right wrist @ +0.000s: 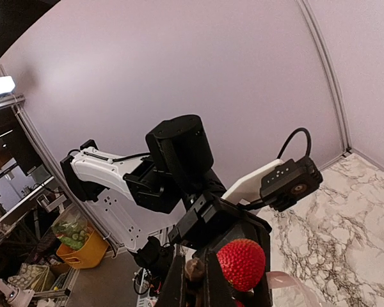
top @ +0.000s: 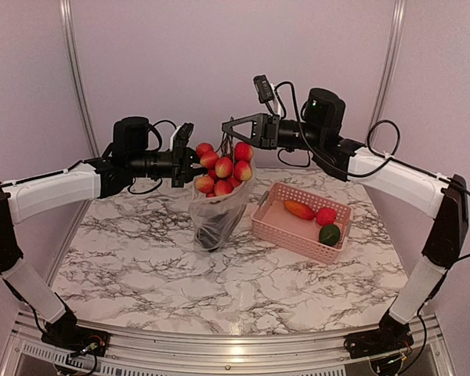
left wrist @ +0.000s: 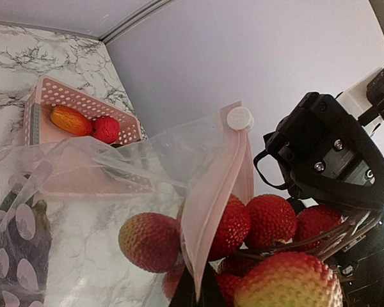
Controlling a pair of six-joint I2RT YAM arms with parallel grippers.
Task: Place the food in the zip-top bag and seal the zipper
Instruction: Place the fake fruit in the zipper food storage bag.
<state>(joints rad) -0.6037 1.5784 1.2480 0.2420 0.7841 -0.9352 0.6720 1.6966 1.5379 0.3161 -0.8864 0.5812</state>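
The clear zip-top bag [top: 219,210] stands on the marble table with its mouth up and a dark aubergine [top: 211,233] at its bottom. My left gripper [top: 194,166] [left wrist: 201,283] is shut on the bag's mouth edge, where the pale zipper strip [left wrist: 217,192] ends in a white round tab [left wrist: 239,118]. My right gripper [top: 228,131] [right wrist: 198,267] is shut on the brown stem of a bunch of red-pink berries [top: 224,166] [left wrist: 269,220]. The bunch hangs at the bag's mouth, mostly above the rim. One berry [right wrist: 241,263] shows beside the right fingers.
A pink slotted basket [top: 276,229] [left wrist: 54,93] sits right of the bag, holding an orange-red mango shape [top: 299,209] [left wrist: 70,120], a red piece [top: 326,216] [left wrist: 105,129] and a round green piece [top: 330,234]. The two grippers are close together above the bag.
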